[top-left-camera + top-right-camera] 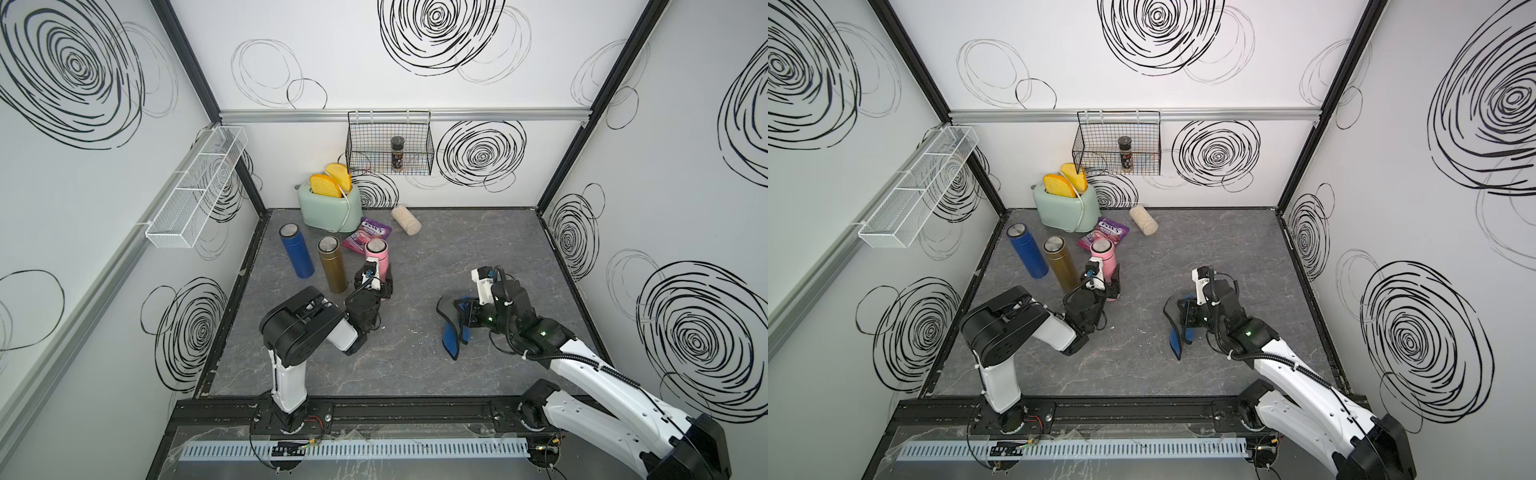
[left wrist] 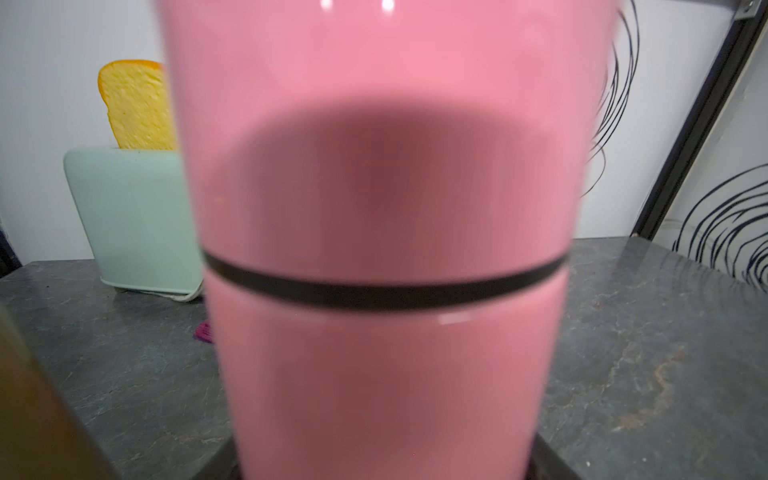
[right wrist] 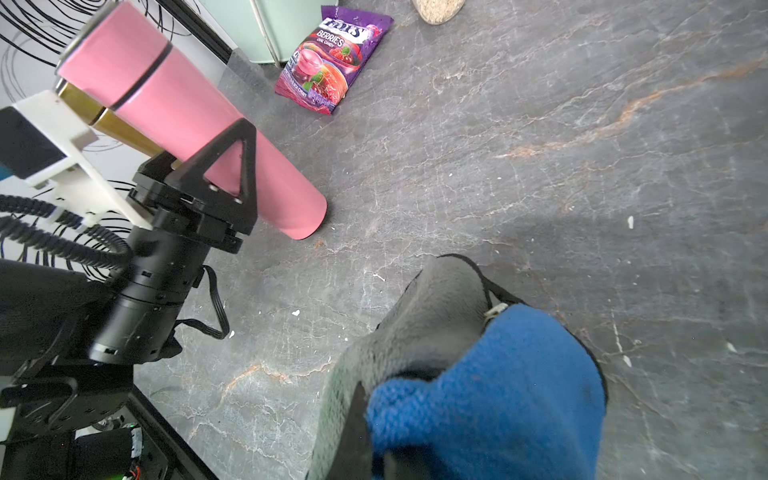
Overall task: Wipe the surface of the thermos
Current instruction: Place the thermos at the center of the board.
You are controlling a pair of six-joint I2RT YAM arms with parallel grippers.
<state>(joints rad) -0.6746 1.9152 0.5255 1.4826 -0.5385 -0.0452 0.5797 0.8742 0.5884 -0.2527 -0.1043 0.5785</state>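
The pink thermos point(image 1: 379, 255) stands near the back left of the table point(image 1: 478, 249), just in front of the candy bag point(image 1: 365, 233) and just beside the gold thermos point(image 1: 332, 268); whether its base rests on the tabletop or hangs just above it I cannot tell. Its body is glossy, with bright highlights in the left wrist view, so I judge it stiff, smooth and slippery; it is tall and narrow, so a sideways push from a cloth could tip or twist it; its weight depends on what is inside, which the pictures do not show. A dark seam ring point(image 2: 386, 293) separates the cap section from the main body.

The left gripper point(image 1: 374, 281) is clamped on the lower body, below that ring; in the right wrist view one black finger point(image 3: 232, 166) lies across the pink wall and the other is hidden behind it. That low hold seems right: it steadies the bottle and leaves the upper body and cap free for wiping; the covered band would need a re-grip later.

The right gripper point(image 1: 464, 311) is closed on a grey-and-blue cloth point(image 3: 478, 374), which hangs soft and limp, well apart from the thermos; it should drape around the curve, and I expect light pressure to be enough. The blue thermos point(image 1: 296, 251) and the toaster point(image 1: 330, 208) stand further left and back.
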